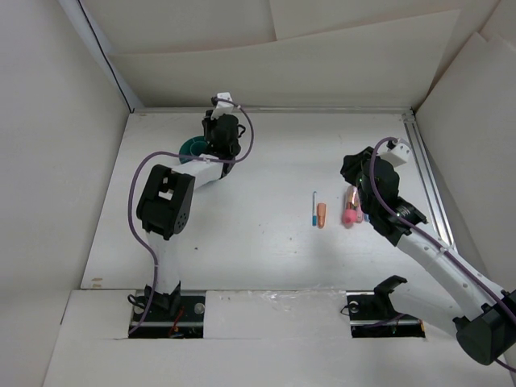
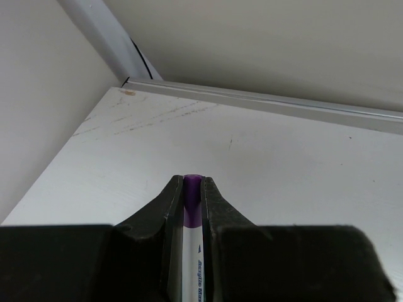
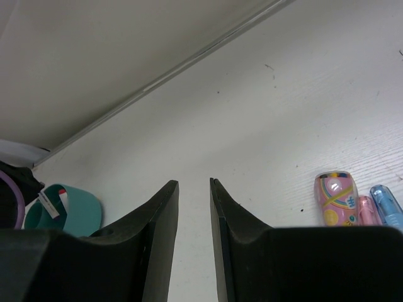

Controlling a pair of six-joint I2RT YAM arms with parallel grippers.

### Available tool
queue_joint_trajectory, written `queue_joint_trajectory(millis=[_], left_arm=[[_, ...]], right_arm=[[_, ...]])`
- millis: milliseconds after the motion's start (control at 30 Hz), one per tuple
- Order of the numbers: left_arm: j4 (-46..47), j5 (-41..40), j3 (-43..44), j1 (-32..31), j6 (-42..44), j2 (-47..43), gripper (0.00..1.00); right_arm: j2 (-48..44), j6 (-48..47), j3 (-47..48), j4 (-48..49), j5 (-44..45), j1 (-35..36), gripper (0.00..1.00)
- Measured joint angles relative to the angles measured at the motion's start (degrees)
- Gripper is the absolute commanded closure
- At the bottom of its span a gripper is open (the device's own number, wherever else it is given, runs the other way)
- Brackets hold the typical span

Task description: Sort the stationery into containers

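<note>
Overhead, upper left, the left end effector [image 2: 191,184] clamps the purple pen [image 2: 192,214] near the teal cup [image 1: 190,148]; centring over 1 compartment looks wise. Middle right, the right end effector [image 3: 194,189] gapes empty.

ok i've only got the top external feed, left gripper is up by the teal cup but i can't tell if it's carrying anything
observer: it is. The left wrist view shows the left gripper shut on a purple-ended pen.
operator: and the right gripper, holding something or not
observer: not. In the right wrist view the right gripper is open with nothing between its fingers.
operator: anything tucked under that arm that i'm missing
observer: yes. The right wrist view shows a clear blue piece lying near the patterned pink piece.
</note>
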Motion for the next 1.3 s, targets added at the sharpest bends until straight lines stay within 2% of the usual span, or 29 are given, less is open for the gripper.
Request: queue_joint_trajectory(millis=[300,600,767,1000,1133,1200,1233,1267,1300], left_arm=[[3.34,-0.92,-3.56,-0.5,0.87,0.02,0.96],[5.11,-2.14,-5.29,-1.68,1.9,0.0,0.84],[5.16,-2.56,-5.42,-2.29,1.36,-0.15,0.81],[2.27,-2.47,-6.36,-2.38,-1.88,-2.47,0.81],[-2.32,-0.96,-6.14,-2.51,-5.42,-5.25,0.79],[-6.51,0.26,-4.63,-2.73,-8.0,-6.54,0.79],[-9.77,1.57,-2.69,-3.02,-9.49,-7.04,0.84],[-12.55,3.23,-0.46,-3.37,-11.54,-7.21,0.86],[-15.61,5.09,2.38,-3.82,-13.75,-7.21,0.88]], right_arm=[[0.0,-0.02,0.0,0.09,0.0,0.0,0.67],[0.0,-0.02,0.0,0.15,0.0,0.0,0.67],[0.0,0.0,0.0,0.15,-0.09,0.0,0.67],[0.0,0.0,0.0,0.17,-0.28,0.0,0.67],[0.0,0.0,0.0,0.17,-0.39,0.0,0.67],[0.15,-0.02,0.0,0.2,-0.44,0.0,0.73],[0.37,-0.13,0.0,0.22,-0.44,0.0,0.77],[0.61,-0.22,0.0,0.2,-0.48,0.0,0.92],[0.98,-0.37,0.0,0.17,-0.48,0.0,0.97]])
